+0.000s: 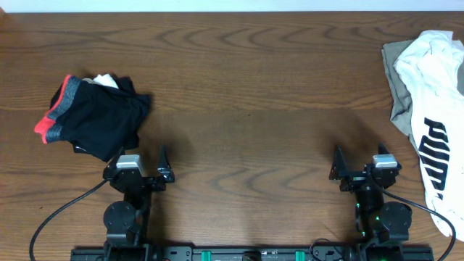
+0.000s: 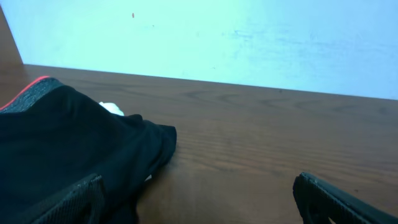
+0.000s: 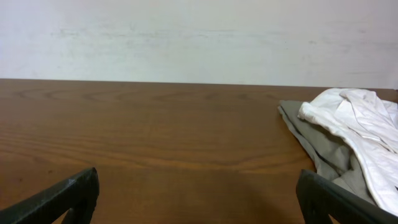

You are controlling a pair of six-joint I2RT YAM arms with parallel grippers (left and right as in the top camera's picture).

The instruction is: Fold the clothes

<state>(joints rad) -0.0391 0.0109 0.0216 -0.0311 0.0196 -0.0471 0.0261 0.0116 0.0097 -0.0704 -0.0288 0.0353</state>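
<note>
Brown wood-grain table [image 1: 246,87], bare across its middle. Pale wall behind it in both wrist views.

Nearest us, bottom of the overhead frame: both arms sit low at the near edge. Left gripper [image 1: 138,165] has its jaws spread wide and nothing between them. Right gripper [image 1: 362,170] is the same, released and empty. Neither touches cloth.

Just beyond the left gripper, at left of frame: black pants [image 1: 98,119] in a compact bundle, with the red-and-grey waistband [image 1: 56,109] turned toward the left edge. A scrap of white cloth [image 1: 106,78] peeks out at the bundle's far side. We cannot tell what it belongs to.

At the right edge, running from near to far: a white PUMA top [image 1: 435,138], rumpled, lying partly over a beige piece [image 1: 397,83].

Our reading: no garment is in hand, so we are at a pick-up step. The black bundle looks tidied, though not neatly flat; the right-hand heap looks unfolded. The next move likely falls to the right arm. It should reach right, pinch an edge of the white top, drag it clear of the beige piece to the bare centre, and spread it flat before any fold.
</note>
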